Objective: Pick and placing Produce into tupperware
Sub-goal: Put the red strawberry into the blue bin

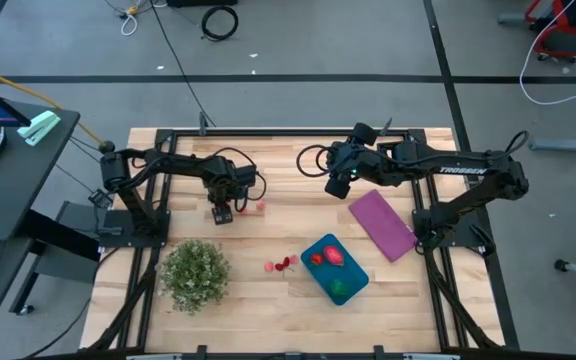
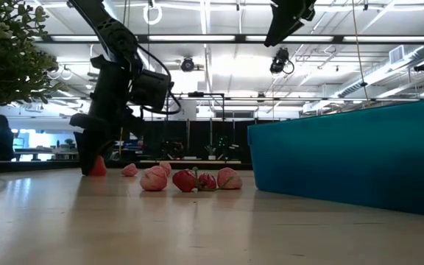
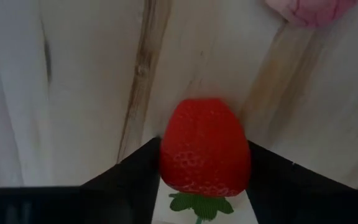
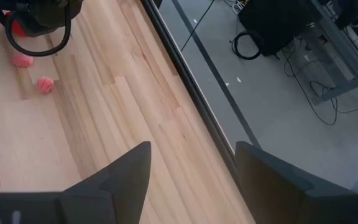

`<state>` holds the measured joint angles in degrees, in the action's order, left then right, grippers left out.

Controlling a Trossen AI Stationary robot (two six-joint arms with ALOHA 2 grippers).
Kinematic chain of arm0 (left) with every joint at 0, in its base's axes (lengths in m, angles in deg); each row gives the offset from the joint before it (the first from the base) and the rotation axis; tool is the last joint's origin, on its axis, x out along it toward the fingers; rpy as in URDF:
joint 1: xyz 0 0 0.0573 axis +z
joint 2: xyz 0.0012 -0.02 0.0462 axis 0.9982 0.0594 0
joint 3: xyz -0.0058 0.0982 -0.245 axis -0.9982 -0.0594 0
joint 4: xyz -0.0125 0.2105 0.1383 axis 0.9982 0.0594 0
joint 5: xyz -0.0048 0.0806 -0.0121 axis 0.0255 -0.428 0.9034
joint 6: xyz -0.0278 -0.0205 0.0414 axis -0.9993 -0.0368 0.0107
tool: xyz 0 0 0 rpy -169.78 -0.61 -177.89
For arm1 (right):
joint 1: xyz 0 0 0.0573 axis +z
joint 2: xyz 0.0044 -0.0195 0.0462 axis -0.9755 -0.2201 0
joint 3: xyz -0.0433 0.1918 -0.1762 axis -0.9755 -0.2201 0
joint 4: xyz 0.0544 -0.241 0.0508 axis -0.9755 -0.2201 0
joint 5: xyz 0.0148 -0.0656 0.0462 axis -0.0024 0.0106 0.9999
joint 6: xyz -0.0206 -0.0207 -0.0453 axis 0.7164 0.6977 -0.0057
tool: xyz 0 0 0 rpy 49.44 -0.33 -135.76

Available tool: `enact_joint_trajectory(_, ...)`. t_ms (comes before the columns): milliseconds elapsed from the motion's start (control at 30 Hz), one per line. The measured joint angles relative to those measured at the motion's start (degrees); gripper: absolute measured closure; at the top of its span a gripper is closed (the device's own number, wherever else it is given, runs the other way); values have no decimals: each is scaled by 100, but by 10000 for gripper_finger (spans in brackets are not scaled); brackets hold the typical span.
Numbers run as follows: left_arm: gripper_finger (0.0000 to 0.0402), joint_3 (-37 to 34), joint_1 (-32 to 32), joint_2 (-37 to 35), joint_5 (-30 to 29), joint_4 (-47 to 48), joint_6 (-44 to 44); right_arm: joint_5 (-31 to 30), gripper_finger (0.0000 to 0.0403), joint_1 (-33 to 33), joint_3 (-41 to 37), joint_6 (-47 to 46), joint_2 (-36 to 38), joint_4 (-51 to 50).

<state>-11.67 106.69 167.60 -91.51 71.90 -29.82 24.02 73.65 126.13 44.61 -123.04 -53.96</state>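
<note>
The strawberry (image 3: pixel 205 148) is bracketed on the table by the closing left gripper (image 1: pixel 222 214), far from the tupperware (image 1: pixel 335 268), and could be squeezed out sideways if pinched off-centre; the right gripper (image 4: pixel 191 180) is held open, empty.

The small red toy strawberry (image 3: pixel 205 148) sits between two dark fingers (image 3: pixel 126 177), and the picture's bottom edge is just below its green leaves. A pink bumpy toy (image 3: pixel 312 10) is cut off too. The big teal-blue plastic container (image 2: pixel 352 158) has toy fruit inside it.
</note>
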Motion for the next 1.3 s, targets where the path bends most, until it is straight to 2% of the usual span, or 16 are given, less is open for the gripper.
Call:
enact_joint_trajectory(67,210,5,-2,-2,0,4,-22,0,160,2,0,0,0,0)
enact_joint_trajectory(300,208,491,-215,13,-4,-56,-368,0,160,0,0,31,0,0)
enact_joint_trajectory(500,208,1523,-742,13,18,-9,-367,-2,160,0,0,132,0,0)
enact_joint_trajectory(633,210,2210,-1160,9,154,-315,-363,-2,160,-16,0,294,0,0)
enact_joint_trajectory(800,203,2630,-1723,2,168,-1336,-313,-2,160,-135,0,293,0,0)
enact_joint_trajectory(1067,208,2545,-2538,152,190,-3255,-65,-2,160,-502,0,334,-2,0)
enact_joint_trajectory(1133,202,2560,-2645,326,186,-3830,-60,-4,160,-605,0,335,-2,9)
enact_joint_trajectory(1300,203,2624,-2781,994,168,-4416,-17,-1,160,-809,-2,337,-2,51)
